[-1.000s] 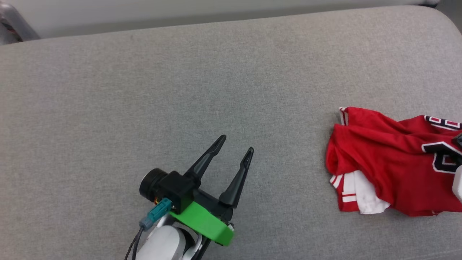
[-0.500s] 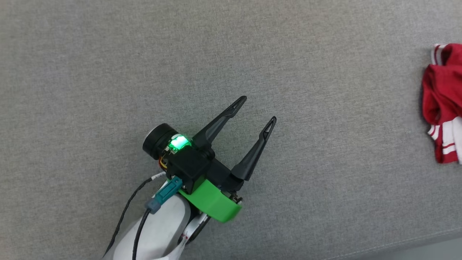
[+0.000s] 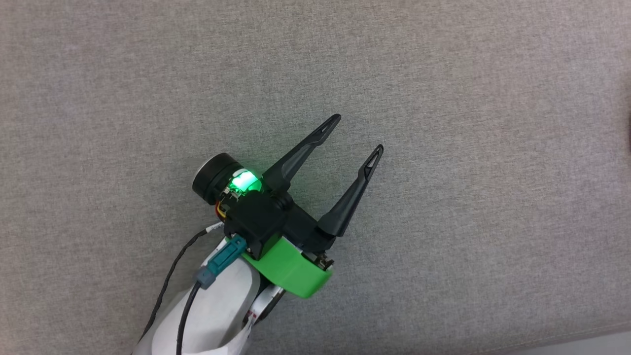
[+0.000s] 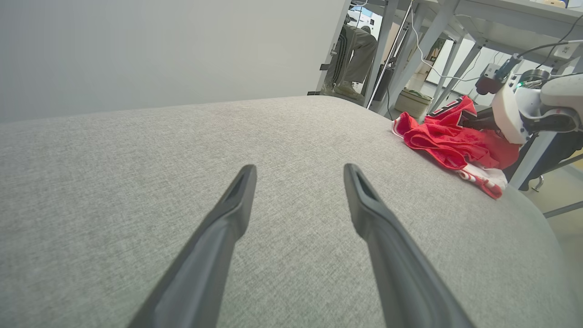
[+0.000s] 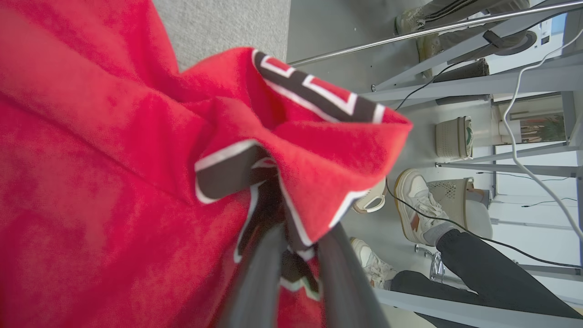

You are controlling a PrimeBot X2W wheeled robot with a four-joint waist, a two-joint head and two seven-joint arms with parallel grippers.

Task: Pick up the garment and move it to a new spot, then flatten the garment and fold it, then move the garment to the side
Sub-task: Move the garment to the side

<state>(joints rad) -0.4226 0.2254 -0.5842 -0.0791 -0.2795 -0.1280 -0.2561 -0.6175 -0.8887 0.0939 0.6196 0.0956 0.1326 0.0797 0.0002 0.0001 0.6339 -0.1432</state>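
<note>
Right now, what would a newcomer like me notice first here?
The bright red shirt, bunched at the edge of the grey cushion and pinched in the right end effector. Next, the left end effector, its dark fingers spread open above bare cushion, a green light glowing at its base.

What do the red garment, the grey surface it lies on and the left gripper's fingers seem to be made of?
The garment: soft knit fabric, perhaps polyester jersey; matte, slightly fuzzy, it crumples limply. The grey surface: woven upholstery-like cloth, matte; a fine flecked weave shows. The left gripper fingers: probably rigid dark plastic, smooth with dull sheen, tips hollowed.
</note>
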